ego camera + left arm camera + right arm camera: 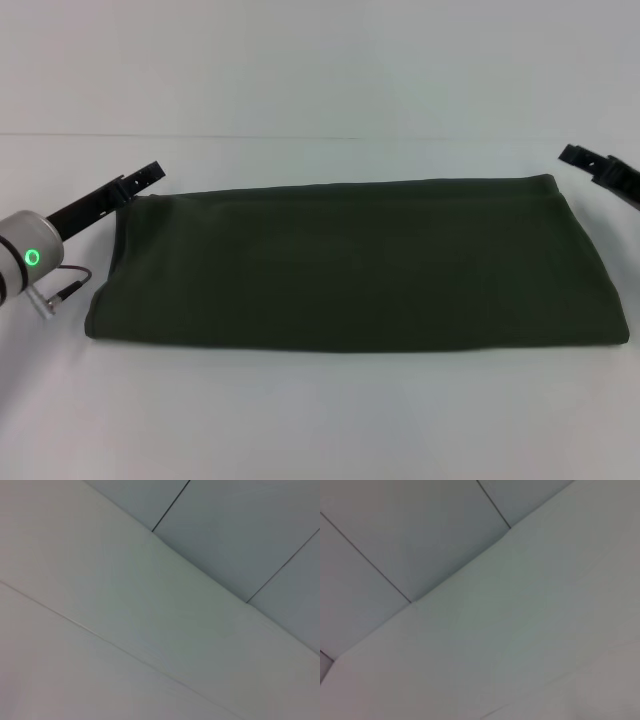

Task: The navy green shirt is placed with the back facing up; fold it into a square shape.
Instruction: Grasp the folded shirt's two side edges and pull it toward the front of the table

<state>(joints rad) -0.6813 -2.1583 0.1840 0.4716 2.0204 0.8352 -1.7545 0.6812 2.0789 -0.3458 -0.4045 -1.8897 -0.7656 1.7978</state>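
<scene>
The navy green shirt point(355, 265) lies flat on the white table as a long, plain, wide rectangle, its folded edges running left to right. My left gripper point(148, 178) hovers at the shirt's far left corner, right beside the cloth. Off the far right corner, my right gripper point(585, 158) stands a little apart from the fabric. Neither wrist view shows the shirt or a gripper, only white surface and pale panels.
The white table point(320, 420) stretches in front of the shirt and behind it up to a pale wall point(320, 60). A thin cable point(68, 285) loops by my left arm's wrist, close to the shirt's left edge.
</scene>
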